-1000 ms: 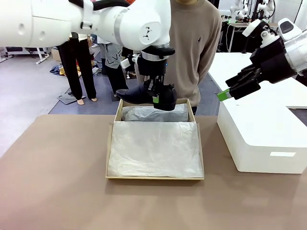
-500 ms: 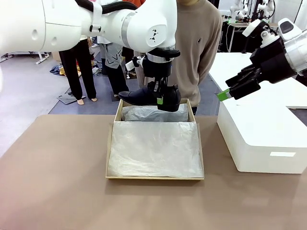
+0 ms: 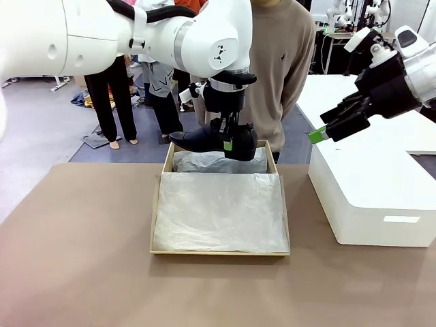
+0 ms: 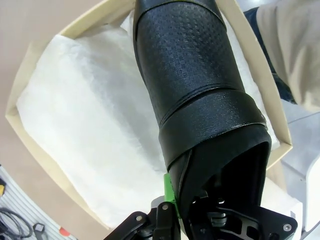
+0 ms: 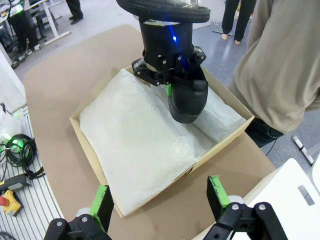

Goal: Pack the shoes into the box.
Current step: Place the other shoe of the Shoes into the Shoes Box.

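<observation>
The left gripper [image 3: 228, 142] pinches one black shoe [image 3: 194, 139] by the rim of its heel opening, fingers pressed together on the leather. It holds the shoe in the air above the far end of the box [image 3: 157, 211], sole down, toe pointing left and heel to the right. The box sits open in the middle of the table [image 3: 68, 259], lined with white tissue paper [image 3: 218, 214]. A rumpled mound of tissue [image 3: 218, 162] lies along its far wall; whether the other shoe is under it cannot be told. The right gripper [image 5: 160, 196] hangs with its fingers spread and empty, off to the right above the white block [image 3: 368, 197]. A person [image 3: 283, 68] stands just beyond the box. The step in hand looks like lowering this shoe into the box. The shoe now hangs across the far end of the box, so it should probably fit inside the walls there without being turned. Lowering it slowly until the sole rests on the paper, and only then parting the fingers, should stop it tipping onto the rim.
</observation>
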Controlling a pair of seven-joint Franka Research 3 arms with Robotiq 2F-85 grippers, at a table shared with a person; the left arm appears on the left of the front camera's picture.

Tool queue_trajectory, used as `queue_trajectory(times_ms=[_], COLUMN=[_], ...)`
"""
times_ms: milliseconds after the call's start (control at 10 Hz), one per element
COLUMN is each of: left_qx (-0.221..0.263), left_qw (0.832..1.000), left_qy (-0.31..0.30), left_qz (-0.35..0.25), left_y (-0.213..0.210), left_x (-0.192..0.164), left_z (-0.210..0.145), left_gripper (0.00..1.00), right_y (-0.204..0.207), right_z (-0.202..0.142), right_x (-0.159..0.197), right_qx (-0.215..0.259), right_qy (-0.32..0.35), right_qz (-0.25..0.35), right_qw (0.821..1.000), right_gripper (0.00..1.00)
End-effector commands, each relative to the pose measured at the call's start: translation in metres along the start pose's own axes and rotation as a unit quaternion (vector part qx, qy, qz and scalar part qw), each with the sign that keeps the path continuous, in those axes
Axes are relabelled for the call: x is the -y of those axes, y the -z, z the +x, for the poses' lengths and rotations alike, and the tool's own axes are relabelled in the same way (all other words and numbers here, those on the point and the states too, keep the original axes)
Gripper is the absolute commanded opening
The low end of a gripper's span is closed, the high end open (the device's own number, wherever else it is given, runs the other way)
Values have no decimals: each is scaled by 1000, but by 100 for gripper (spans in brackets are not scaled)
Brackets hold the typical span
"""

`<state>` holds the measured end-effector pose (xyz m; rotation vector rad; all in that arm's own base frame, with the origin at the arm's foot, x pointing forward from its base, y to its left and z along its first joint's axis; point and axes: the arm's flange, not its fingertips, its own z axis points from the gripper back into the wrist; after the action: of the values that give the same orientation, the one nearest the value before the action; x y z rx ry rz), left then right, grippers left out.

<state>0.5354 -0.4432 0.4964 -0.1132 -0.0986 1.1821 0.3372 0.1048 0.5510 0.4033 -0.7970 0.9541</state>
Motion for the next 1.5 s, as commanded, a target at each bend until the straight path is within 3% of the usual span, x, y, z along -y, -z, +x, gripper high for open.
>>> queue_trajectory(times_ms=[0, 600, 1400], left_qx=[5, 45, 17], left_qw=[999, 993, 988], left_qy=[-35, -111, -155], left_qz=[-4, -16, 10], left_y=[2, 22, 44], left_x=[7, 12, 19], left_z=[-15, -31, -49], left_gripper=[0, 0, 0], right_y=[1, 1, 1], right_z=[0, 0, 0], right_x=[2, 2, 2], right_qx=[7, 7, 7], right_qy=[-1, -1, -1], right_qz=[7, 7, 7], right_qw=[1000, 1000, 1000], right_gripper=[100, 100, 100])
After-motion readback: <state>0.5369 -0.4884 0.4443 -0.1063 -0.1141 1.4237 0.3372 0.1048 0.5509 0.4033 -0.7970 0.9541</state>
